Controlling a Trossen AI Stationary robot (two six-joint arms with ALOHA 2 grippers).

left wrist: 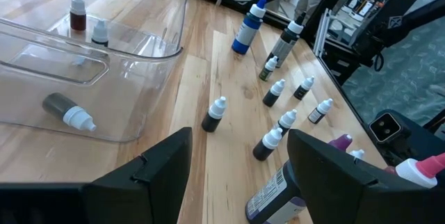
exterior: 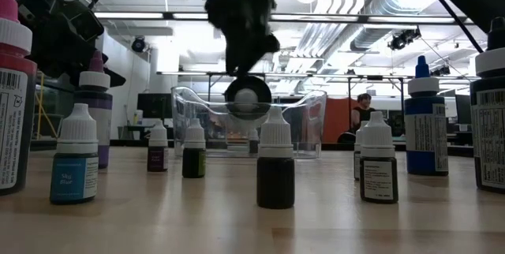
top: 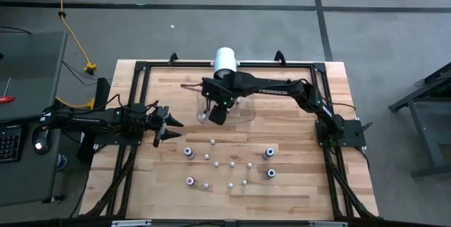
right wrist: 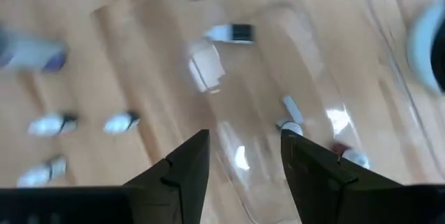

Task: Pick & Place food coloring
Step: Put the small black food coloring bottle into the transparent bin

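The food coloring bottles (top: 232,163) stand scattered on the wooden table near its front; several are small with white caps (left wrist: 215,115), and a few are larger, such as a blue one (left wrist: 247,29). Three more bottles are in the clear tray (top: 243,112): two upright (left wrist: 78,12) and one on its side (left wrist: 66,109). My right gripper (top: 217,116) hovers open over the tray (right wrist: 306,64), with nothing between its fingers. My left gripper (top: 176,130) is open near the table's left side, level with the tray, and holds nothing (left wrist: 240,175).
A large white cylinder (top: 225,59) stands at the far edge behind the tray. A black frame (top: 141,68) runs around the tabletop. A large purple-labelled bottle (left wrist: 278,196) stands close below my left fingers. Bare wood lies between the tray and the bottles.
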